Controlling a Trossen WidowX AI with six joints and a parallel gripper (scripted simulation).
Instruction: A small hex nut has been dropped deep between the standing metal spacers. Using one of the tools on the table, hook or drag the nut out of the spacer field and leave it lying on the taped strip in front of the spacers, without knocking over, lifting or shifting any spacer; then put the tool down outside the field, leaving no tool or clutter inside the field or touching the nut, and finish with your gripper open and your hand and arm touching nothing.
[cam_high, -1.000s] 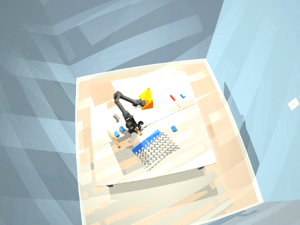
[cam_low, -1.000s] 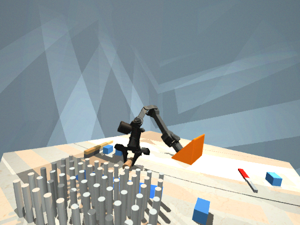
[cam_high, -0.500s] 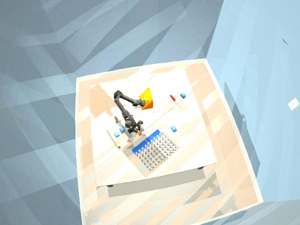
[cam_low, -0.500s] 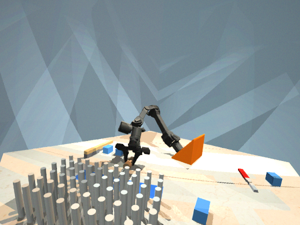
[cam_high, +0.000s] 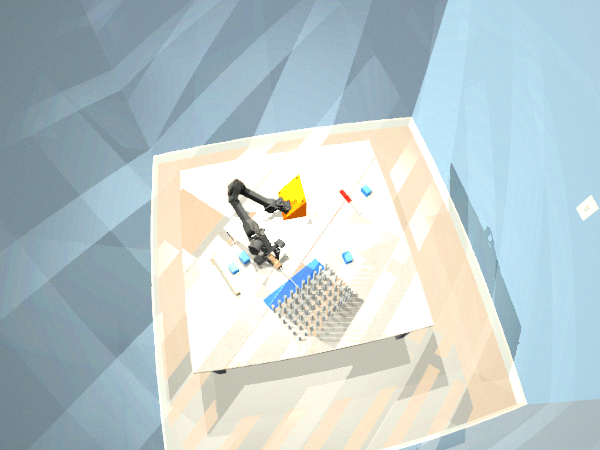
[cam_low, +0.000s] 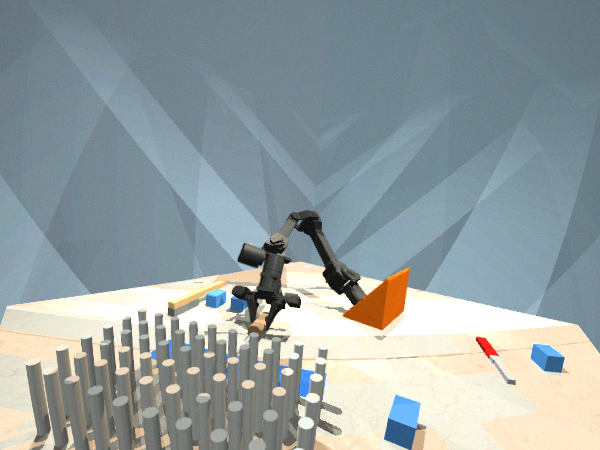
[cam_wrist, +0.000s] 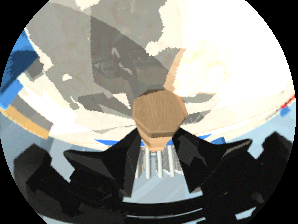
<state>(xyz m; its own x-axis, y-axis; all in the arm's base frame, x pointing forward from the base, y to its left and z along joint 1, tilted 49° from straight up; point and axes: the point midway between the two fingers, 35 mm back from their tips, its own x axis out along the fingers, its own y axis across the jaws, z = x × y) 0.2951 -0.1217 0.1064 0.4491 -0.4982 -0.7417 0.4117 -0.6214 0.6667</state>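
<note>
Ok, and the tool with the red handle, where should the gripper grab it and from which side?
Grip the red handle around its middle. I'd come from above, fingers either side across its width: it lies flat, long and narrow, its grey blade thinner, with the nearest blue block set apart.

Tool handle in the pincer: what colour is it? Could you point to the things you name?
Light brown with a wood-like grain; the handle (cam_high: 274, 261) (cam_low: 258, 324) (cam_wrist: 160, 114) shows best in the wrist view.
</note>
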